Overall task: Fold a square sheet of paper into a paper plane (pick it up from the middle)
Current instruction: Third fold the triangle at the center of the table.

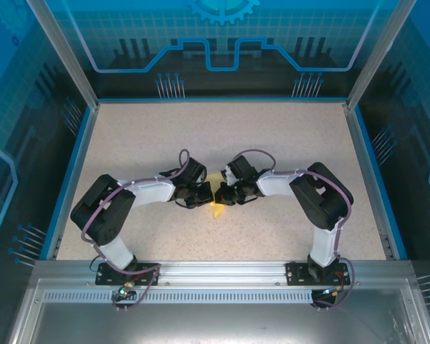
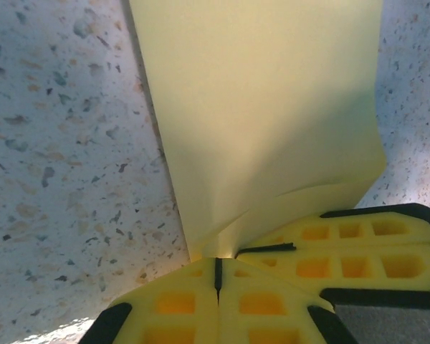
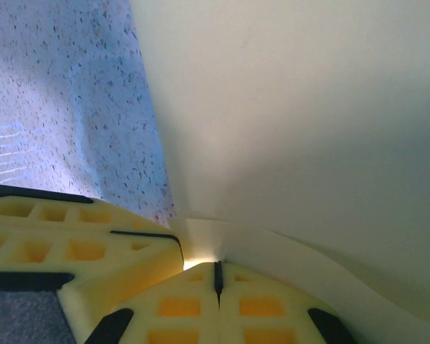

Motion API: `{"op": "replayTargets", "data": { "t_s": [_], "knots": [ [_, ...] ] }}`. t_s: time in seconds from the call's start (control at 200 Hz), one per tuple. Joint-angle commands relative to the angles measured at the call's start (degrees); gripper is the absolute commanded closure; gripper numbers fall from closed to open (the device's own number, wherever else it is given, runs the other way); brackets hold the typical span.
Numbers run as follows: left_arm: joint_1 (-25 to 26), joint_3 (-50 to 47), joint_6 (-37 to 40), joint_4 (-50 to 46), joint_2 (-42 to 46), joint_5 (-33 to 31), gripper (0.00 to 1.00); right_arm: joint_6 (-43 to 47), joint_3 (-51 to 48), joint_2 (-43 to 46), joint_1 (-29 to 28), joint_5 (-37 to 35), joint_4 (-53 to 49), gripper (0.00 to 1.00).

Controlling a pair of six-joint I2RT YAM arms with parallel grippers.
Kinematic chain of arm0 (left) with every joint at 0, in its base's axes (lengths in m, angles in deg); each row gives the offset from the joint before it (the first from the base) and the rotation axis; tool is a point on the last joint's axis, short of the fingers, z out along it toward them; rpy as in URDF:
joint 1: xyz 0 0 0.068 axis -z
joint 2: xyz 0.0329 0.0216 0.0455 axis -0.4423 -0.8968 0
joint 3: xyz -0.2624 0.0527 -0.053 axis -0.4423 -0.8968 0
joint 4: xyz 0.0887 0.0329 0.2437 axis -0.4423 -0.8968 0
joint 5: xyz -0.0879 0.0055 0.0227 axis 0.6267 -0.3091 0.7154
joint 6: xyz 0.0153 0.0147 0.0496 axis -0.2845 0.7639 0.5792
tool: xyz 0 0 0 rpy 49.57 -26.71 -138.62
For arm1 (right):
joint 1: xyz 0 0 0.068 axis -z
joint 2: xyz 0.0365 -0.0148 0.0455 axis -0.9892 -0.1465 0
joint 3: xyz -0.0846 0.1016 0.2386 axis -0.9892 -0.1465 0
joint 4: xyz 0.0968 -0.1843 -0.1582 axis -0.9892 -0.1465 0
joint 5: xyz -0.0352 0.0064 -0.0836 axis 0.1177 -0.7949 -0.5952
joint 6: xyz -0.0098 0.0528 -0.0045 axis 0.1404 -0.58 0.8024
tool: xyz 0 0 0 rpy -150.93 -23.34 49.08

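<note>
A folded yellow sheet of paper [image 1: 216, 208] lies at the middle of the table, between my two grippers, which meet tip to tip. My left gripper [image 1: 206, 195] comes in from the left, and its jaws [image 2: 217, 259] are shut on the paper's left edge. The sheet [image 2: 272, 107] spreads away from them with a creased flap at its base. My right gripper [image 1: 221, 193] is likewise shut [image 3: 217, 264] on the paper's edge [image 3: 308, 107]. Each wrist view catches the other gripper's yellow fingers [image 2: 330, 251] [image 3: 72, 244] right alongside.
The speckled table [image 1: 222, 136] is ringed by a blue rim and blue transparent walls [image 1: 222, 43]. Both arm bases sit on the metal rail [image 1: 222, 272] at the near edge.
</note>
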Motion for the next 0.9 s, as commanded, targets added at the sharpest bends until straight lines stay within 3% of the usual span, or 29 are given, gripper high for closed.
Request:
{"op": "replayTargets", "data": {
  "t_s": [0.0,0.495,0.895],
  "knots": [
    [0.30,1.80,-0.24,0.63,-1.23,0.92,1.00,0.42,-0.83,-0.13,-0.10,-1.14,-3.36,1.00],
    [1.52,3.94,0.40,-7.59,-5.25,-6.80,1.00,0.23,-1.32,2.06,0.80,1.42,0.01,1.00],
    [2.65,4.23,0.06,-13.39,-5.91,-12.48,1.00,2.43,-8.64,6.58,7.01,2.63,1.87,1.00]
  ]
}}
